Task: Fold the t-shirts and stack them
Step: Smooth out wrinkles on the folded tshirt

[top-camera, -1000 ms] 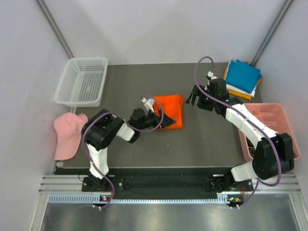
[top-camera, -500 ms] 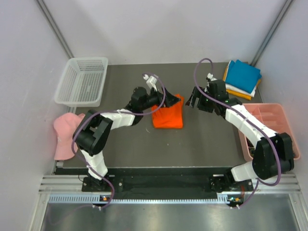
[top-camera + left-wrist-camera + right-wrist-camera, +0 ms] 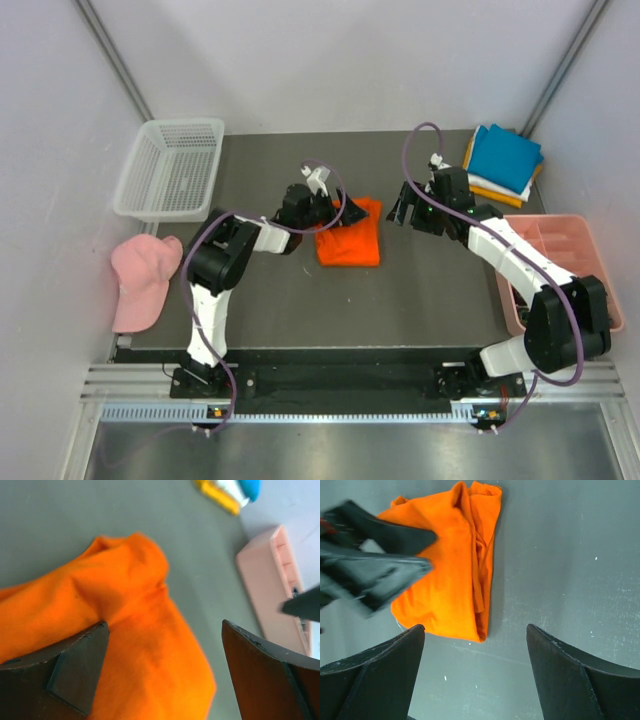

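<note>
The left arm (image 3: 265, 236) has shifted along the orange t-shirt (image 3: 352, 248) — left jaws apart over it, right jaws apart nearby.

The single t-shirt (image 3: 350, 238) is bright orange, the stack's top t-shirt (image 3: 505, 157) teal blue, the cap (image 3: 135, 285) pale pink, the worktop (image 3: 420, 290) dark grey.

Place: lab test cell.
Walls: white panels (image 3: 330, 60) box my dark tabletop (image 3: 420, 300) at 9, 12 and 3 o'clock.
Mounting: my arms (image 3: 505, 252) stand on a metal rail (image 3: 130, 378) at 6 o'clock.
</note>
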Robot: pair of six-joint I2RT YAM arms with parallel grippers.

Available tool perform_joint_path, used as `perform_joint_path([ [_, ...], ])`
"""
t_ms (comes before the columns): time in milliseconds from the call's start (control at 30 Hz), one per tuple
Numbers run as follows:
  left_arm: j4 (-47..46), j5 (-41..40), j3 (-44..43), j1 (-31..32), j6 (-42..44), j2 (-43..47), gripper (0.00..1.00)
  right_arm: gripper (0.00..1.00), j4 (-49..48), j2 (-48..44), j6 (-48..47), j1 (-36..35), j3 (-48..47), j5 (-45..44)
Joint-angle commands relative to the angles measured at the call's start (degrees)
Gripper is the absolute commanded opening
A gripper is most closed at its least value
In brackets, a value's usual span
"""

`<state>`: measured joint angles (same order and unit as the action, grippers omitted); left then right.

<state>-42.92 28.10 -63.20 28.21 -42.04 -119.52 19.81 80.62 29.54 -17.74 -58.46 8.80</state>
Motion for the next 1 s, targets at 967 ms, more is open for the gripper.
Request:
perform_joint_path([
  [967, -2.4, 6.6, -15.4, 0.7, -4.1, -6.3, 0.99, 0.83, 2.3, -6.4, -2.1, 0.3, 2.3, -4.4],
])
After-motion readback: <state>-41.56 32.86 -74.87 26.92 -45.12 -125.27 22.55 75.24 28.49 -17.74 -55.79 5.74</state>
